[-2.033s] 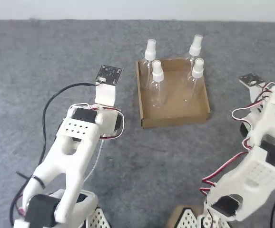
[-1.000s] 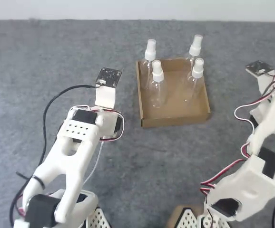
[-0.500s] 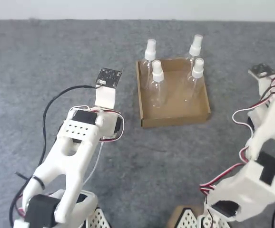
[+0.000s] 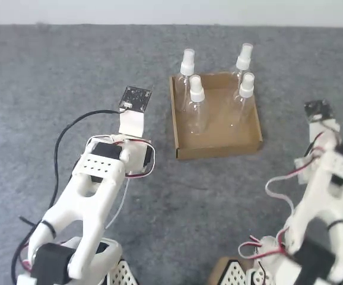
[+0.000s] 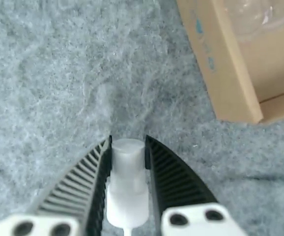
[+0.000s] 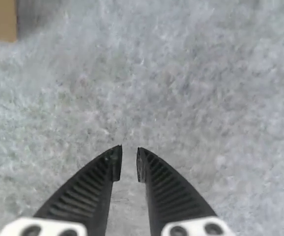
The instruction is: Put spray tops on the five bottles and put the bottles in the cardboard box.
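My left gripper is shut on a white spray top, held just above the grey carpet a little to the left of the cardboard box. In the high view the left arm's wrist covers the gripper and the top. The cardboard box holds clear bottles with white spray tops: two at its front and two at its back edge. My right gripper points down at bare carpet, its fingers almost together with nothing between them. The right arm stands to the right of the box.
Grey carpet covers the whole table. A black cable loops beside the left arm. Red and white wires hang along the right arm. Open carpet lies in front of the box, between the two arms.
The right arm has folded upward and its wrist has drawn back toward the near side, right of the box. The left arm has stayed almost still with the spray top.
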